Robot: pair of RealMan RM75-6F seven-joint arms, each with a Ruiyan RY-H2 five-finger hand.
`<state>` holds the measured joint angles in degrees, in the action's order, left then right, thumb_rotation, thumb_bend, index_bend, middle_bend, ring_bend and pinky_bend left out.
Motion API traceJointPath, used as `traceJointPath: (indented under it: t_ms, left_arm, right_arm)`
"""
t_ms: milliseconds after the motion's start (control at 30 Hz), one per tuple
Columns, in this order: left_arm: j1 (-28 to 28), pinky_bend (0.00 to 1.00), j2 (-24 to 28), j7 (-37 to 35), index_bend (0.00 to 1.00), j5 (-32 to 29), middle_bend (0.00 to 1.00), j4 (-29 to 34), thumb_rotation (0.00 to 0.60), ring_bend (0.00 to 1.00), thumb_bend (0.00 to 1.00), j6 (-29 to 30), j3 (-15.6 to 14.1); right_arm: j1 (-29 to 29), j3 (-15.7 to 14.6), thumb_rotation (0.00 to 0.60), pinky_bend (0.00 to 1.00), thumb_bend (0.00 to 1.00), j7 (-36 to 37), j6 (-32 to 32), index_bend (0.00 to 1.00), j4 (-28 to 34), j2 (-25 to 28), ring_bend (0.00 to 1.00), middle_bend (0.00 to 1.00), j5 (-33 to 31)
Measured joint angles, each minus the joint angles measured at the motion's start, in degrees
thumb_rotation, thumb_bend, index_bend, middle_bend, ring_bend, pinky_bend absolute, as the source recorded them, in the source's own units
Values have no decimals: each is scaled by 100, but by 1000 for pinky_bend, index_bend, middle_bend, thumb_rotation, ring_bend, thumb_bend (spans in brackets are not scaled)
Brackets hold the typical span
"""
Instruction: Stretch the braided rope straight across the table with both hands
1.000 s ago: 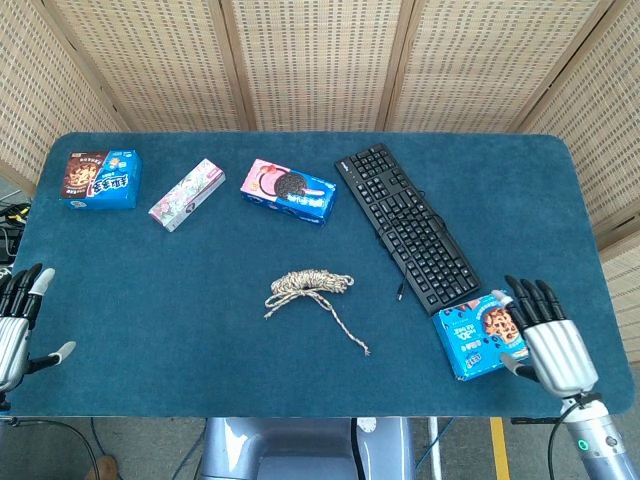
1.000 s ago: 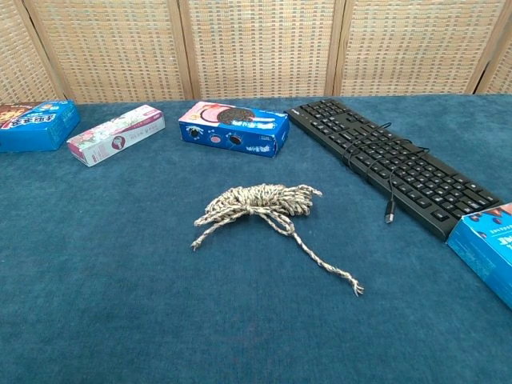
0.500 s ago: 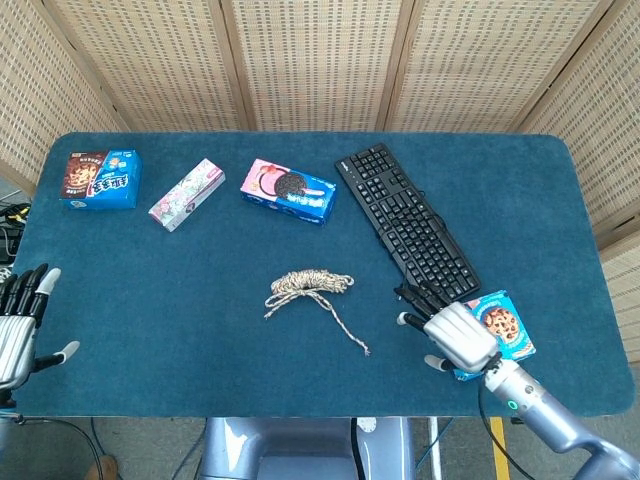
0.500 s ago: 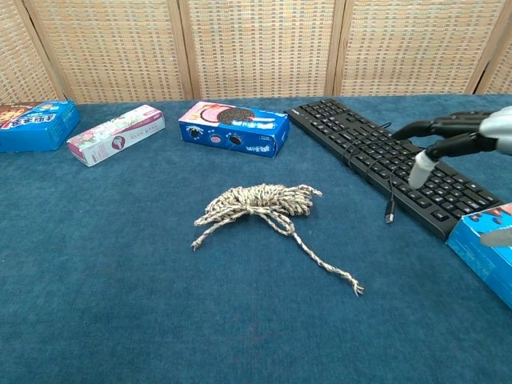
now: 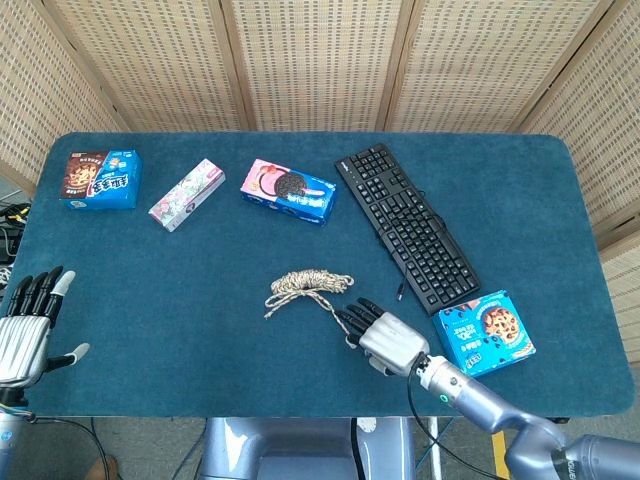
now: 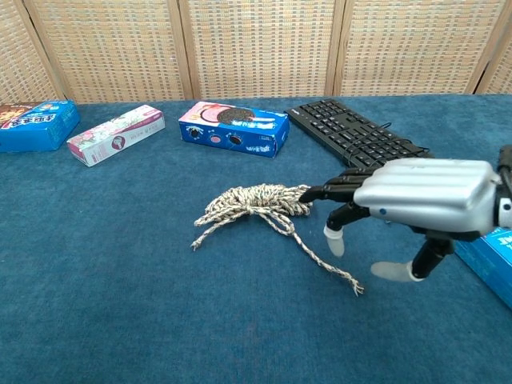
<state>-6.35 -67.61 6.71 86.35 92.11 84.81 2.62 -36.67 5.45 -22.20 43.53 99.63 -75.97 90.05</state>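
Swung in from the 4 o'clock corner of the blue felt-covered table [image 5: 200,290] to the table's middle: the silver right hand [image 5: 385,337], now just right of the loose tail of the beige-and-brown braided rope [image 5: 308,284], no longer over the blue cookie box [image 5: 484,331] at 4 o'clock. Shifted only slightly: the silver left hand [image 5: 28,328] at the table's 8 o'clock edge.

Fingers of the right hand spread and stretched toward 10 o'clock, dark fingertips [image 6: 314,192] at the right end of the rope's coil in the chest view, thumb hanging down apart from them; nothing gripped. Whether the fingertips touch the rope cannot be told. Left hand open too, fingers apart and pointing to 12 o'clock, holding nothing; seen only from the head camera.

Rope lying bunched in a small coil just below table centre, one frayed tail running toward 5 o'clock, a shorter end toward 8 o'clock. Not yet stretched.

Black computer keyboard [image 5: 405,226] lying diagonally at 2 o'clock, its cable end near the right hand. Along the far edge, from 12 toward 10 o'clock: blue-and-pink sandwich-cookie box [image 5: 288,191], slim pink-and-white box [image 5: 187,194], blue-and-brown snack box [image 5: 99,179].
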Motion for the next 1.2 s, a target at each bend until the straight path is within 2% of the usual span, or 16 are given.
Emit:
traceJointPath:
  t_ms: [267,533,767,1000,1200]
  left_arm:
    - [-24,0,-2,-35,0,-41,0,-11,600,0,0,-61,0]
    - [-31,0,8,-66,0,-54,0,-8,600,0,0,-76,-4]
    - [-43,0,19,-105,0,-88,0,-17,600,0,0,-101,6]
    - [-44,0,27,-126,0,-94,0,-18,600,0,0,-99,4]
    - [-59,0,26,-131,0,-128,0,-31,600,0,0,-142,8]
  right_arm:
    - [-94,-80,600,0,508,-1108,-51,391,-308,-667,0,0,-540]
    - [-171,-182,600,0,597,-2083,-6,393,-437,-946,0,0,-1251]
    - [-223,-340,600,0,598,-2638,227,404,-447,-1008,0,0,-1836]
    - [-243,-454,600,0,596,-2869,511,411,-631,-1012,0,0,-1883]
    - [-185,-412,600,0,558,-3070,952,375,-741,-968,0,0,-1957]
